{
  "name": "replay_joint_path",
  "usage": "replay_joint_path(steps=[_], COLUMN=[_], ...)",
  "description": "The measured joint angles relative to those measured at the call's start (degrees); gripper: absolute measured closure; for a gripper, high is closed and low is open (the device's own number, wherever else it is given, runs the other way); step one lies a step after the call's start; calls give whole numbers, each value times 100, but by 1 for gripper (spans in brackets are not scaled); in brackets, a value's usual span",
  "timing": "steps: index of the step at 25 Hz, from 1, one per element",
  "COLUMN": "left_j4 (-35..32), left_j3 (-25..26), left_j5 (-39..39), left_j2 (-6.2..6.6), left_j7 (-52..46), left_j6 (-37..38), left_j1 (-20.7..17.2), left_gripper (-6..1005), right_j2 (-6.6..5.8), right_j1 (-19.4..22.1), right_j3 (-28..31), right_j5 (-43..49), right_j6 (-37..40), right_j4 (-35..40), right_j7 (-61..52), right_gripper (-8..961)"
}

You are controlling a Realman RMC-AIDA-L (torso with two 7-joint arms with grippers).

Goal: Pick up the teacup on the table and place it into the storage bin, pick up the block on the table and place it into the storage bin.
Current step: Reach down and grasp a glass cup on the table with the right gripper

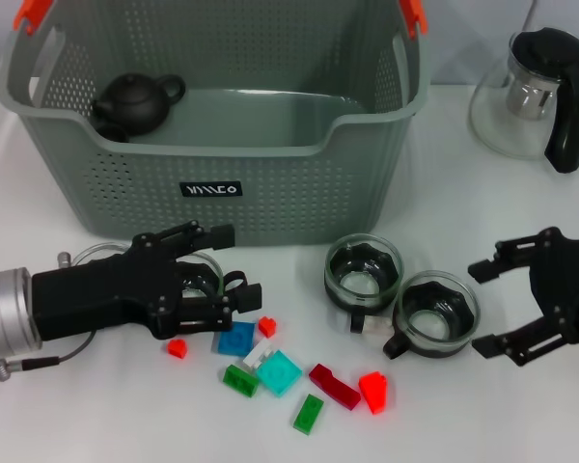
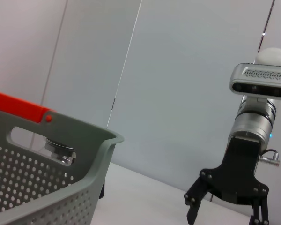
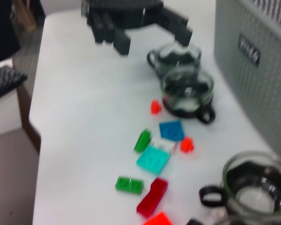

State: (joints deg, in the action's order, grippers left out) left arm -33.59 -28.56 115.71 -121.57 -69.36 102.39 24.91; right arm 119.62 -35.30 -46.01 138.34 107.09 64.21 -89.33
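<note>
Your left gripper [image 1: 227,265] is raised in front of the storage bin [image 1: 222,145], fingers spread above a glass teacup [image 1: 195,280] touching its front wall. That cup sits below the jaws, so this arm is nearer. Further right, two teacups [image 1: 364,270] stand nearer your right gripper [image 1: 482,309], which hangs open, holding nothing.

The basket [image 1: 270,183] is matt perforated plastic. The cups [image 1: 364,270] are clear glossy glass. The blocks [image 1: 279,372] are shiny opaque plastic. The teapot [image 1: 135,102] looks matt black.
</note>
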Motion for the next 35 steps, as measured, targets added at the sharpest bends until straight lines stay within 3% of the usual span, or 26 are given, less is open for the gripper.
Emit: replay_joint_path(steps=[7,14,21,35], left_j4=[128,211,347,406], left_j3=[1,0,0,0], left_j5=[0,-3,-79,-199], left_j2=[2,-5,-10,-24], left_j7=[-7,-7,26,35], left_j6=[-16,-108,-229,-224], left_j1=[-14,-22,-6,-68], left_gripper=[67,67,67,67], right_j2=[38,37,63,79], right_j1=[-191,-308,-445,-529], right_j3=[-244,-637,-1488,-3084], right_j5=[754,817,810,808], right_j6=[-20,-265,-473,-1635], right_j4=[27,34,-17,-291], right_j7=[-157,-142,-214,-534], right_gripper=[15,24,34,52])
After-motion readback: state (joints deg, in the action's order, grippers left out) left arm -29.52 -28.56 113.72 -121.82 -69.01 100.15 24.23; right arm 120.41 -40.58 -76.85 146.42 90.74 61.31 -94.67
